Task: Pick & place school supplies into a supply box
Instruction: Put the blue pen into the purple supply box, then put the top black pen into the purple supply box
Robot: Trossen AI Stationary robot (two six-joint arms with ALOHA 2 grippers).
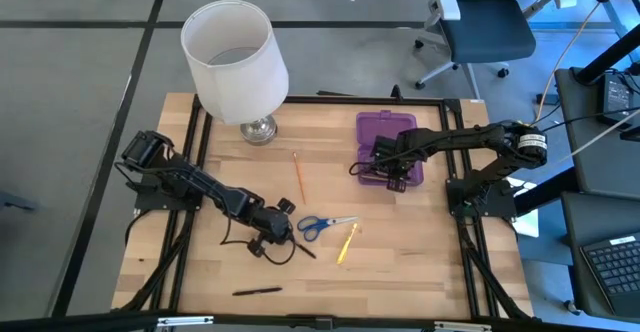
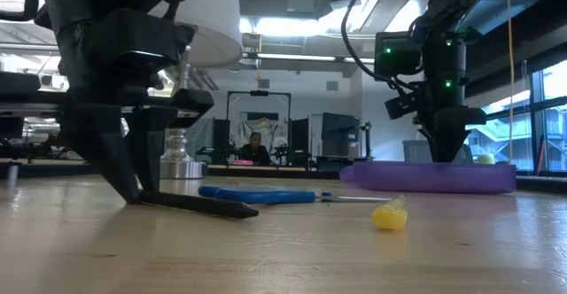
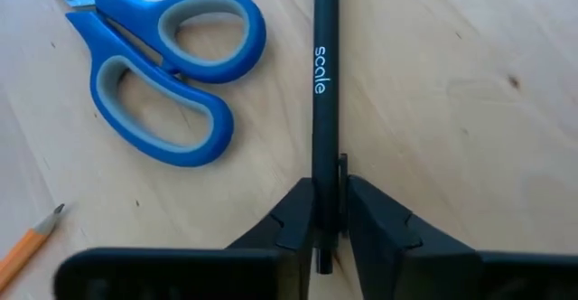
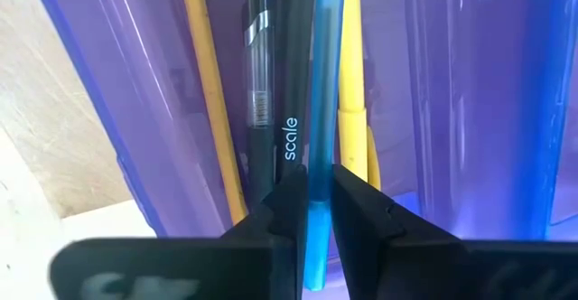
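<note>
The black pen, a thin, stiff, smooth and likely slippery rod, lies on the wooden tabletop beside the blue-handled scissors. The left end effector pinches its end; the right end effector grips a blue pen inside the purple box.

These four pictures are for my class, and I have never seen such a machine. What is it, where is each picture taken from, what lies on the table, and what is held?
It is a robot with two dark arms at a wooden table.

One picture looks down from above, one looks level across the tabletop, and two come from cameras on the arms' wrists.

On the table lie scissors, a yellow pen, an orange pencil, a black pen, a lamp and a purple box.

The left pincer is shut on another black pen. The right pincer is shut on a blue pen in the box.
</note>
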